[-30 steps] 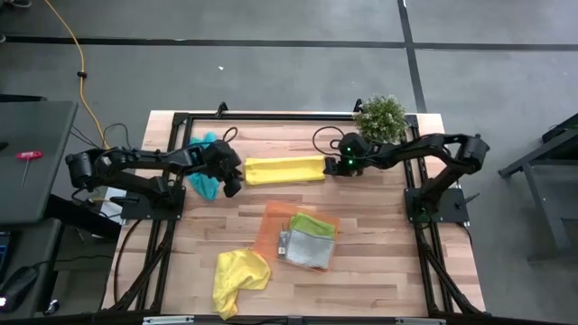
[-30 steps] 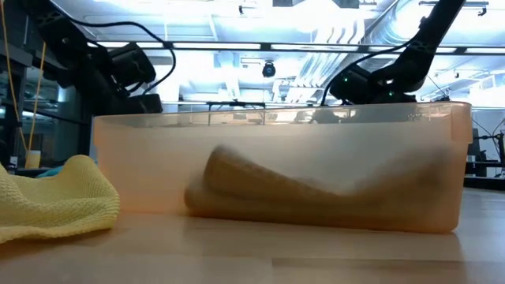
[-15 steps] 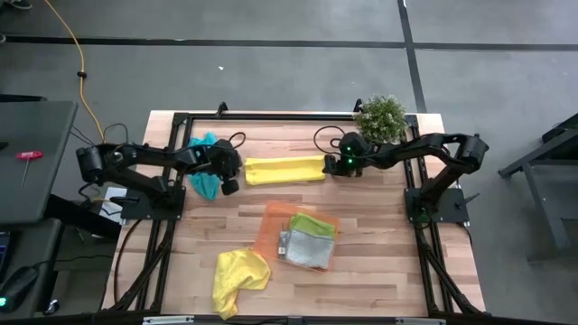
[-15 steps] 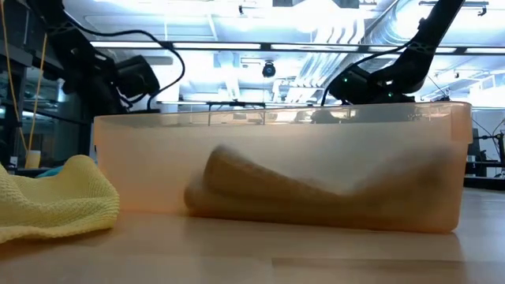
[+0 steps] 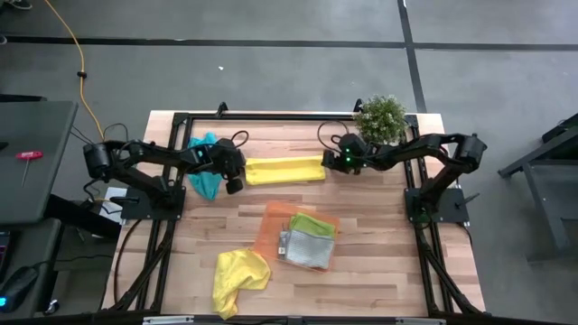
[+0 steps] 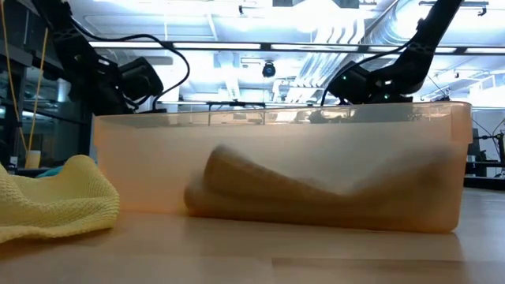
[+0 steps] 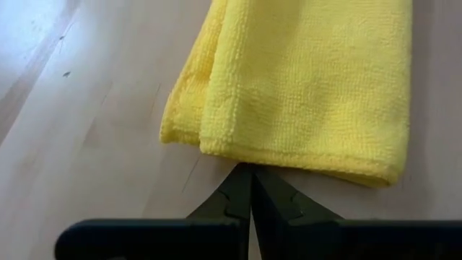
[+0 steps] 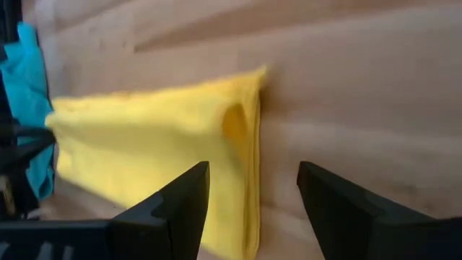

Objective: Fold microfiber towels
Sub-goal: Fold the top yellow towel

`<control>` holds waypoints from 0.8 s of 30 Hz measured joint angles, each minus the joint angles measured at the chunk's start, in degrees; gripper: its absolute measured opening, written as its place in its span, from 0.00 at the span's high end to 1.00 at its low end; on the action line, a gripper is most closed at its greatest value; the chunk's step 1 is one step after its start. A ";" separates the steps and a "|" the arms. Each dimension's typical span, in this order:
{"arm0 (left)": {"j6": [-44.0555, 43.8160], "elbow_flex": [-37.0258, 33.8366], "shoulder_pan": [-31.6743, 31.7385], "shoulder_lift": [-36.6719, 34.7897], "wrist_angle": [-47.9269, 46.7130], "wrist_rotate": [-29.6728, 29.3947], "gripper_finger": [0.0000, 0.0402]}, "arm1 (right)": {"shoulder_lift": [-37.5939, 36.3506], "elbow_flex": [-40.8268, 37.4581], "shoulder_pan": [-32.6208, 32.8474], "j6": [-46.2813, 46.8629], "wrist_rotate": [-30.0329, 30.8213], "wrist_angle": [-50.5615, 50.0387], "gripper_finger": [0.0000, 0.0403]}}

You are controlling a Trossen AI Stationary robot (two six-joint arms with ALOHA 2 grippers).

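Now I see L gripper (image 7: 250,189) pressed together, empty, just short of folded yellow towel (image 5: 284,170) edge, R gripper (image 8: 253,191) spread wide at opp end.

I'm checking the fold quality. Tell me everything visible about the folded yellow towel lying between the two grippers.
The folded yellow towel is a soft, nubby microfiber cloth folded into a long narrow strip of stacked layers, lying flat on the wooden table near its far side. The left gripper, jaws shut, sits at one end's edge; the right gripper, jaws open, faces the other end.
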 joint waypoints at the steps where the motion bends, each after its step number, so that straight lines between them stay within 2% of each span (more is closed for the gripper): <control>1: -0.01 0.01 -0.09 0.03 0.16 0.15 1.00 | 0.06 0.00 -0.08 -0.03 0.64 0.56 0.48; 6: -0.43 0.00 -0.11 0.07 0.41 1.38 1.00 | 0.37 -0.03 -0.13 -0.68 1.37 0.57 0.48; 12: -0.49 -0.02 -0.19 0.07 0.47 3.80 1.00 | 5.91 0.72 0.41 -1.39 -6.10 5.74 0.48; 24: -2.83 -0.02 -0.33 0.05 0.56 0.81 1.00 | 7.45 3.71 1.77 -3.14 -8.84 4.97 0.49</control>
